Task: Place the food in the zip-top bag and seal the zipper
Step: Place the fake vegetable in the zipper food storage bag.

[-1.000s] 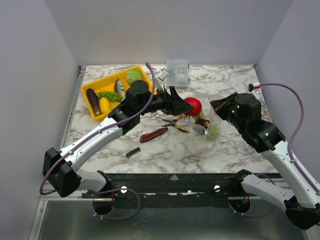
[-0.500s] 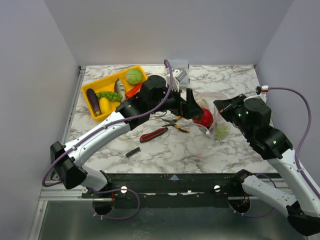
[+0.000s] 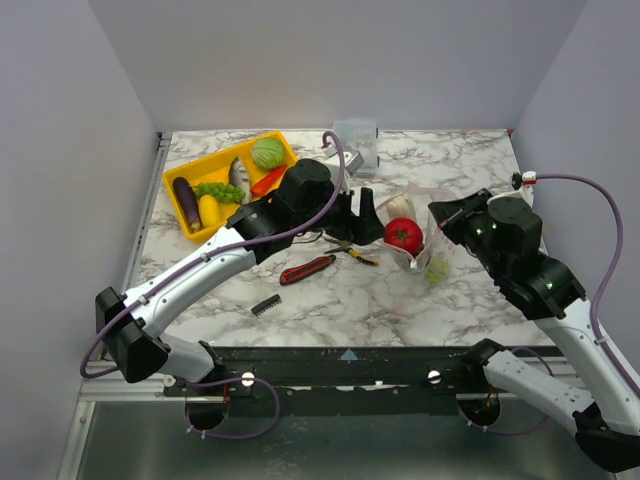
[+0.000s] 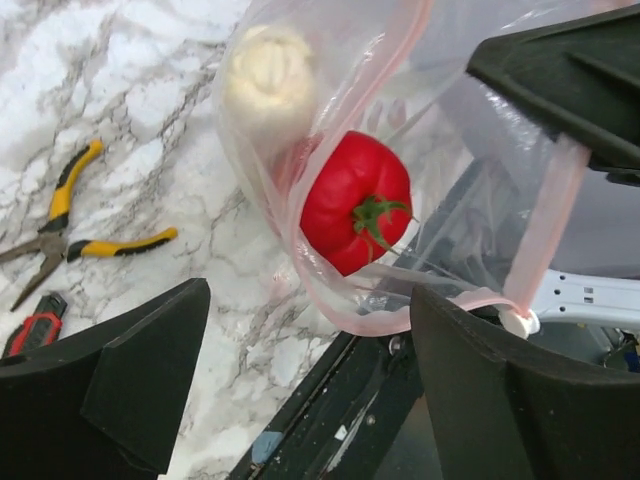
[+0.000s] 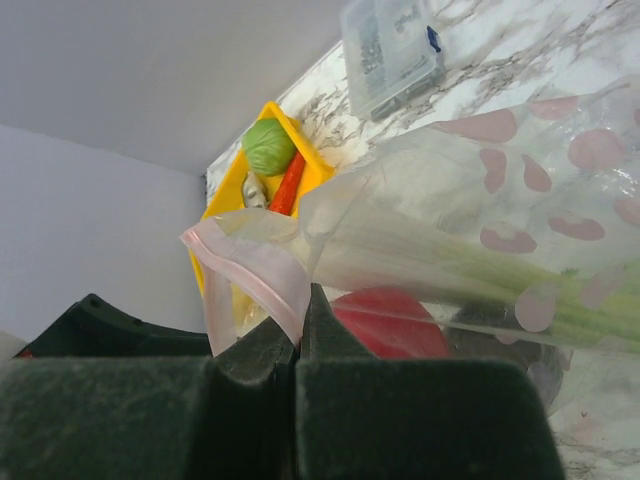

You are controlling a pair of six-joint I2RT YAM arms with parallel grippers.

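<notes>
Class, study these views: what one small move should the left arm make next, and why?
Probably close the left gripper by the zip-top bag's mouth: its jaws stand open, the tomato lies inside, the right gripper pinches the bag's rim, and cabbage and eggplant wait in the tray.

Marble table (image 3: 330, 300) bears yellow tray (image 3: 212, 155), clear box (image 3: 355, 132), pliers (image 3: 352, 250), red-handled knife (image 3: 307, 268).

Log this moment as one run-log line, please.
left gripper: open by zip-top bag mouth | right gripper: shut on zipper | tomato: in bag | seal: not done
</notes>
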